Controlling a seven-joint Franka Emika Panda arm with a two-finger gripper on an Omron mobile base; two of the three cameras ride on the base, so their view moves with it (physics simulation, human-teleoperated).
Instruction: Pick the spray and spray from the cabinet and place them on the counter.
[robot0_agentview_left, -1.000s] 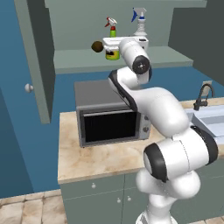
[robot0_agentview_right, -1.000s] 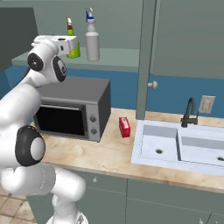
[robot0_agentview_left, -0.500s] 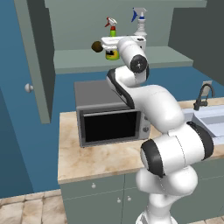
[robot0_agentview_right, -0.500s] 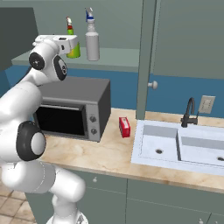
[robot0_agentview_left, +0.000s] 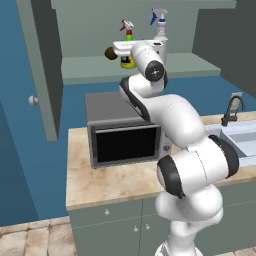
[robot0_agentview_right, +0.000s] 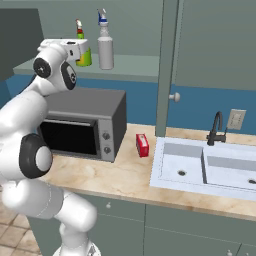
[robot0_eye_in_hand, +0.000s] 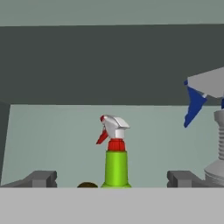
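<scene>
Two sprays stand on the shelf of the open cabinet (robot0_agentview_left: 90, 67). The shorter green spray (robot0_eye_in_hand: 116, 164) has a red-white nozzle; the tall grey-white spray (robot0_agentview_left: 161, 31) with a blue-white nozzle stands to its right. My gripper (robot0_eye_in_hand: 111, 179) is open and level with the green spray (robot0_agentview_left: 128, 35), just in front of it. In the hand view its fingertips (robot0_eye_in_hand: 41, 178) sit wide on either side of the bottle with nothing between them. From the right base view, the hand covers part of the green spray (robot0_agentview_right: 85, 59), beside the grey-white spray (robot0_agentview_right: 105, 47). The beige counter (robot0_agentview_left: 115, 180) lies below.
A small brown ball (robot0_agentview_left: 111, 53) sits left of the green spray. Directly under the shelf, a grey toaster oven (robot0_agentview_left: 122, 132) stands on the counter (robot0_agentview_right: 125, 175). A flat red box (robot0_agentview_right: 142, 145) lies beside it; the sink (robot0_agentview_right: 200, 167) and faucet (robot0_agentview_right: 216, 127) are right. Cabinet doors (robot0_agentview_left: 42, 65) hang open.
Almost nothing: the arm has shifted very slightly while the hand stays in front of the green spray with its jaws open. The sprays have not moved.
</scene>
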